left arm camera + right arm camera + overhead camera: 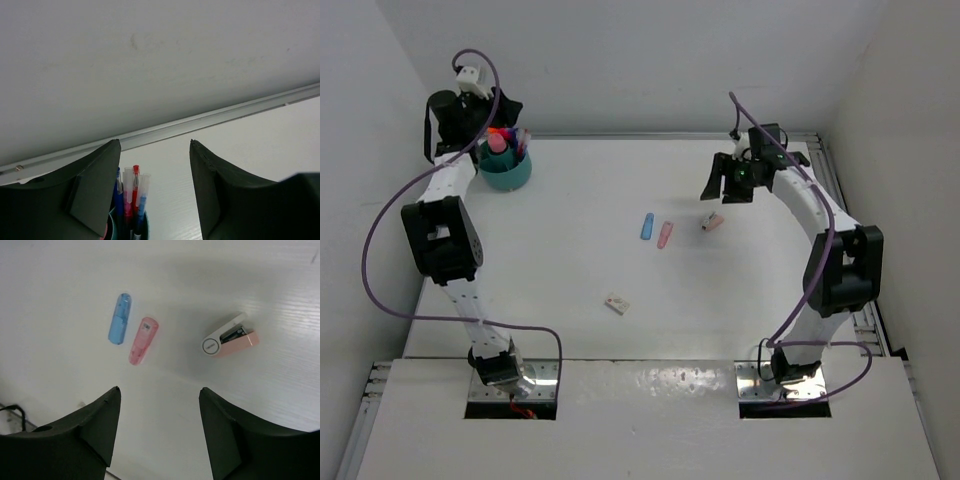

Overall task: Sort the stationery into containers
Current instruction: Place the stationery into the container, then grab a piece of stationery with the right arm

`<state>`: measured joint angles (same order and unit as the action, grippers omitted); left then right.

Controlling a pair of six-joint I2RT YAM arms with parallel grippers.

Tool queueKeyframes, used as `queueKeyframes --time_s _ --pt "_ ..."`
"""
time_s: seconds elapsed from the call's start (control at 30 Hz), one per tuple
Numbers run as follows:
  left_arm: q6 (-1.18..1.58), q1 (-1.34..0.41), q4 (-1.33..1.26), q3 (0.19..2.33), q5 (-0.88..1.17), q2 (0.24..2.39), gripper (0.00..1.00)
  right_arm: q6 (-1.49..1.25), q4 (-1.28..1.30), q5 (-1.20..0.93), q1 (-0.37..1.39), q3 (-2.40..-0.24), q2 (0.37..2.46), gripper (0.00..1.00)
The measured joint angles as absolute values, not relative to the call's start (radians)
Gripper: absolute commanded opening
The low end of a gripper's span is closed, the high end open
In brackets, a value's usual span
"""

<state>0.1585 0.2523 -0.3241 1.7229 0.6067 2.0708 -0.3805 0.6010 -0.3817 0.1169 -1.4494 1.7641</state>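
The teal cup [506, 177] stands at the back left and holds several pens and a pink item. My left gripper [498, 128] hovers just above it, open and empty. In the left wrist view [155, 142] red and blue pens [131, 197] stand up by the left finger. My right gripper [722, 190] is open and empty above a small pink-and-white item [712, 222]. The right wrist view [160, 389] shows that item [230, 336], a blue capsule-shaped piece [120, 318] and a pink one [143, 340] lying beyond the fingertips.
The blue piece [647, 227] and the pink piece [665, 234] lie side by side mid-table. A small white-and-pink item [616, 303] lies nearer the front. White walls close in the back and both sides. A metal rail [200, 120] runs along the back edge.
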Motion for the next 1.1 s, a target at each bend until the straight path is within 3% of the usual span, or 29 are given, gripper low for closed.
queueKeyframes --time_s 0.23,0.43,0.87,1.1 --pt "0.064 0.236 -0.218 1.699 0.602 1.805 0.63 -0.341 0.636 -0.214 0.158 -1.346 1.737 0.65" --pt "-0.015 0.217 -0.186 1.517 0.602 1.565 0.63 -0.298 0.655 -0.210 0.245 -1.350 1.745 0.64" --pt "0.031 0.237 0.025 1.298 0.508 1.474 0.64 -0.458 0.616 -0.023 0.509 -1.611 2.074 0.59" --pt "0.042 0.277 0.045 1.287 0.479 1.378 0.63 -0.545 0.625 0.097 0.521 -1.668 2.185 0.58"
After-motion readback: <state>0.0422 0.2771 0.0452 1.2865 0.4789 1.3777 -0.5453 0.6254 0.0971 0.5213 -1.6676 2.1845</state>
